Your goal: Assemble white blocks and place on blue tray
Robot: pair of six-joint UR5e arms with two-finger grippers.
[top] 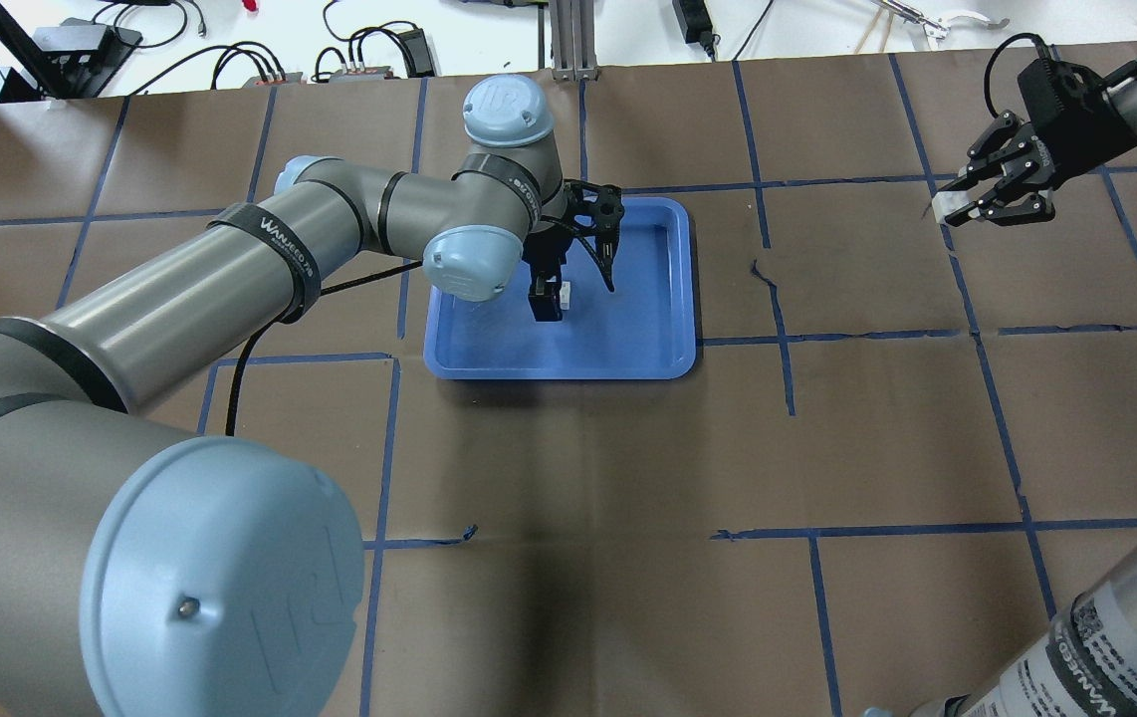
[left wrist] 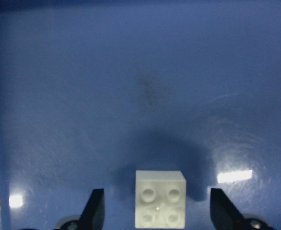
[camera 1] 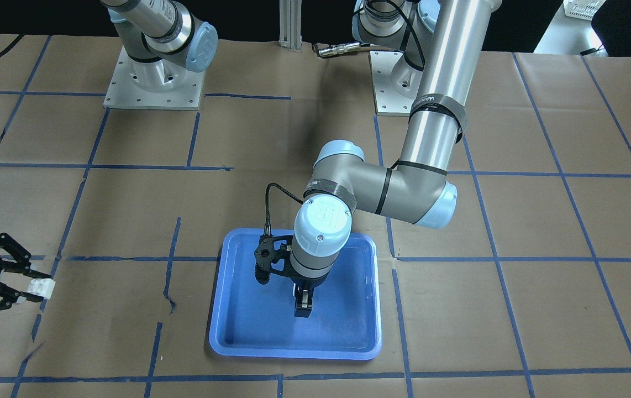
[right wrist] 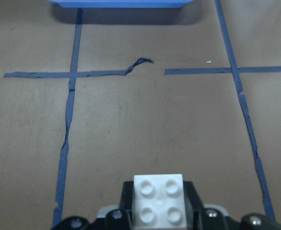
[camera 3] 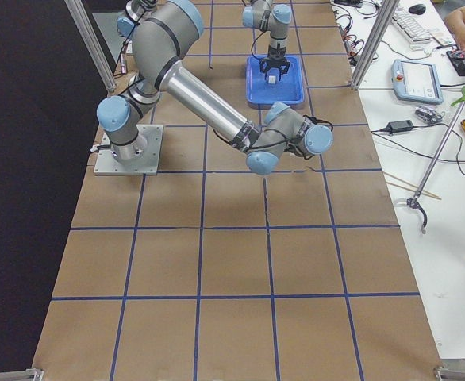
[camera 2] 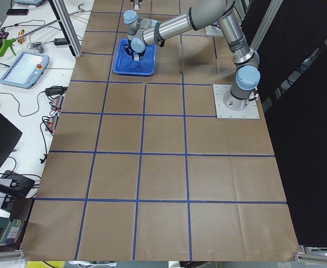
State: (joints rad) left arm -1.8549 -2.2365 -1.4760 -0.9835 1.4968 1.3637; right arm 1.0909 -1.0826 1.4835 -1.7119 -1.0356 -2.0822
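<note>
One white block [left wrist: 159, 199] lies studs up on the floor of the blue tray [top: 648, 344]. It also shows in the overhead view [top: 563, 294]. My left gripper [top: 573, 291] hangs low over the tray, open. Its fingertips [left wrist: 95, 211] stand on either side of this block with gaps, not touching it. My right gripper [top: 953, 203] is far off to the right above the paper, shut on the second white block [top: 947, 208]. That block shows in the right wrist view [right wrist: 158, 203] and the front view [camera 1: 40, 287].
The table is covered in brown paper with a blue tape grid [top: 778, 299]. The tray's near rim [right wrist: 116, 3] shows ahead of my right gripper. My left arm's wrist [camera 1: 348, 182] reaches over the tray. Both arm bases [camera 1: 152, 83] stand at the robot's side.
</note>
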